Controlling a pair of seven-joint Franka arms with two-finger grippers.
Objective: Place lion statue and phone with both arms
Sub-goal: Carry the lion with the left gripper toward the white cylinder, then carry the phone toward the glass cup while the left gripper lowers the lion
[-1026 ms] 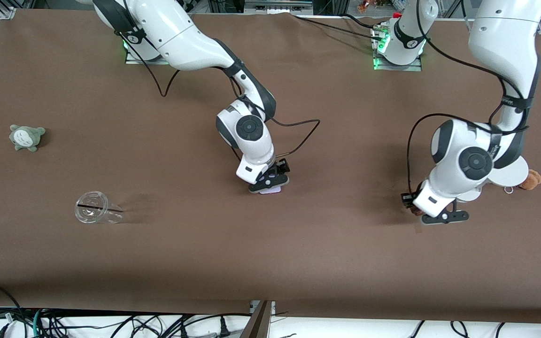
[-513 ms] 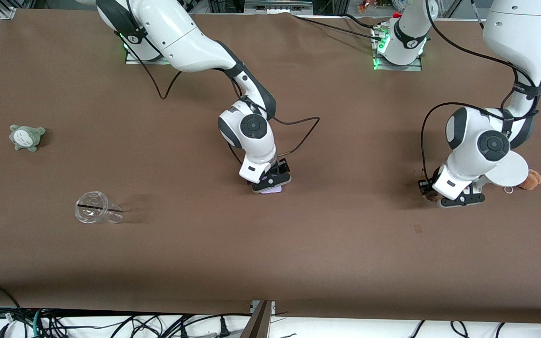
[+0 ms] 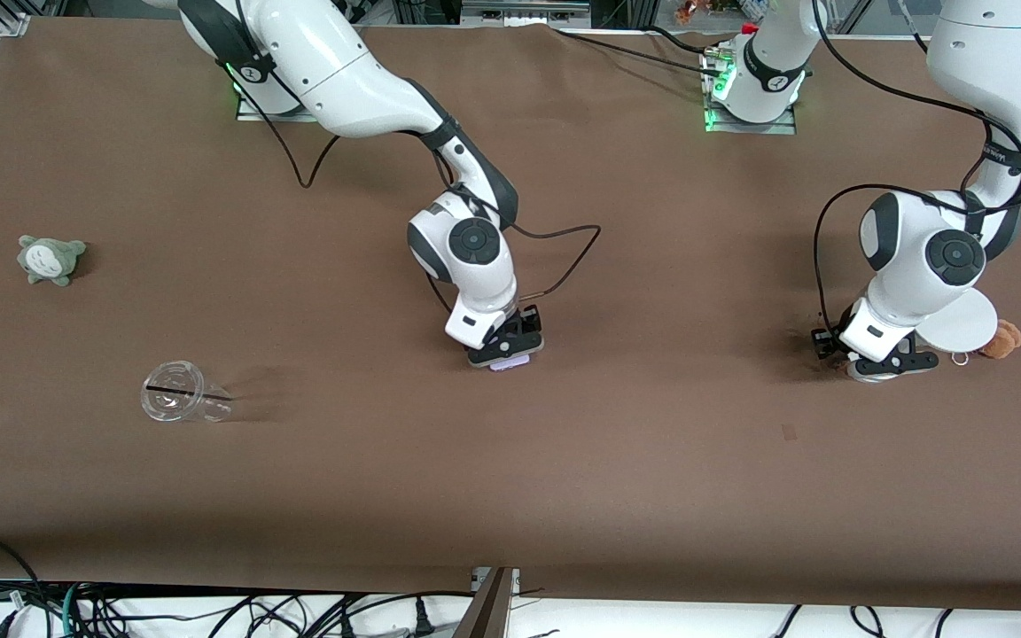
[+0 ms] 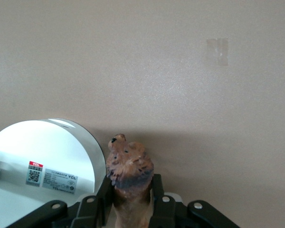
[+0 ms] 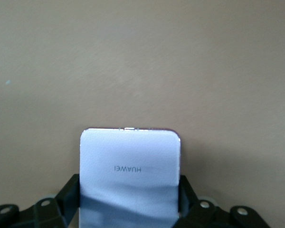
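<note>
My left gripper is shut on the orange-brown lion statue, low over the table beside the white round-based stand. In the front view only a dark sliver of the statue shows under the hand. The left wrist view shows both fingers pressed on the statue's sides, its head sticking out. My right gripper is shut on the pale lavender-white phone, low over the table's middle. In the right wrist view the phone sits flat between the black fingers.
The white stand's disc fills a corner of the left wrist view. A fuzzy orange-brown plush with a metal ring lies beside the stand. A clear plastic cup lies on its side and a grey-green plush sits toward the right arm's end.
My left gripper has carried the lion statue toward the white stand, away from the front camera. My right gripper has barely moved, but has just closed on the phone.
</note>
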